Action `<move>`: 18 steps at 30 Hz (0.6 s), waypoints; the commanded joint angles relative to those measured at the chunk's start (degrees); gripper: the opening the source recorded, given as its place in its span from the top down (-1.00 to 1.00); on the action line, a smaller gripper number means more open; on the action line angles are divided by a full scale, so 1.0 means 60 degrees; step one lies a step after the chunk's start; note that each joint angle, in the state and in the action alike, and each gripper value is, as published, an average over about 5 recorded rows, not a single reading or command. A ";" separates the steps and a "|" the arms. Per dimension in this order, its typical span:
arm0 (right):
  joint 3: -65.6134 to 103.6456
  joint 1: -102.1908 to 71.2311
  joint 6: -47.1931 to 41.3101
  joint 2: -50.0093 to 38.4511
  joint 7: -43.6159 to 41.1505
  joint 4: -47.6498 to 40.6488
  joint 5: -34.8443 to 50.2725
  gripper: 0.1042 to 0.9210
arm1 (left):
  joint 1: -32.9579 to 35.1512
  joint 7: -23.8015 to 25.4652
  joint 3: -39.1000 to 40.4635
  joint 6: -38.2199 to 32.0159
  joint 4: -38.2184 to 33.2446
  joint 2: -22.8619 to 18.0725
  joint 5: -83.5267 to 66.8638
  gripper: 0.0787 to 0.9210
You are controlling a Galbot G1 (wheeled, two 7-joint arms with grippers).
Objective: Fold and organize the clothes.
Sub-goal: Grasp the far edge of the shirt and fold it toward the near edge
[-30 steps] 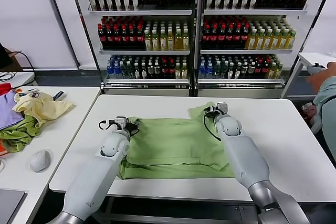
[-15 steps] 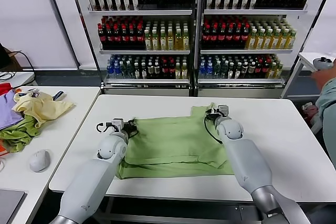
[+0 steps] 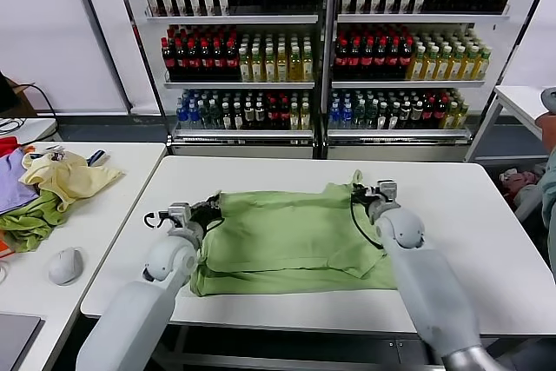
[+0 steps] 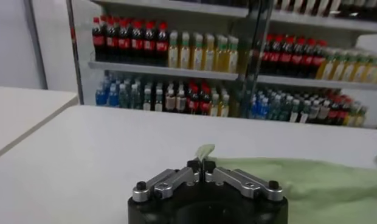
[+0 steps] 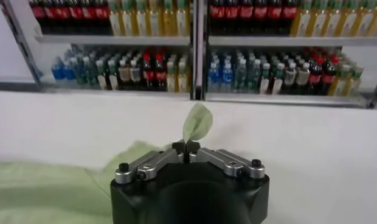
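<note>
Left gripper (image 3: 211,208) low at the far left corner of the light sage-green cotton shirt (image 3: 287,236), jaws clenched on a pinch of fabric. Shirt lies spread flat mid white surface (image 3: 452,206), 2 corners lifted. Right gripper (image 3: 363,190) at the far right corner, jaws clamped on a fabric tip that sticks up between them.

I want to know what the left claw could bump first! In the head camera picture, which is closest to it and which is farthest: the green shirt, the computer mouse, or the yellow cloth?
1. Green shirt: the left claw is shut on its edge, on the middle table.
2. Computer mouse: side table, off to the left.
3. Yellow cloth: farther back on the side table.
</note>
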 commanded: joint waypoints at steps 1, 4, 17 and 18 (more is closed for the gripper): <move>0.0916 -0.2056 -0.0094 -0.0642 0.0005 0.3065 0.0277 0.97 | 0.2045 0.0194 -0.0576 -0.0053 -0.2391 0.0659 -0.0305 0.97; 0.1327 -0.2721 -0.0143 -0.0777 -0.0003 0.3553 0.0315 0.97 | 0.2431 0.0238 -0.0685 0.0016 -0.2607 0.0776 -0.0301 0.97; 0.2060 -0.4595 -0.0400 -0.0715 0.0066 0.4292 0.0073 0.97 | 0.3246 0.0421 -0.0724 0.0578 -0.2886 0.0869 0.0630 0.97; 0.2027 -0.4601 -0.0422 -0.0690 0.0091 0.4232 0.0034 0.97 | 0.3256 0.0445 -0.0723 0.0620 -0.2836 0.0862 0.0781 0.97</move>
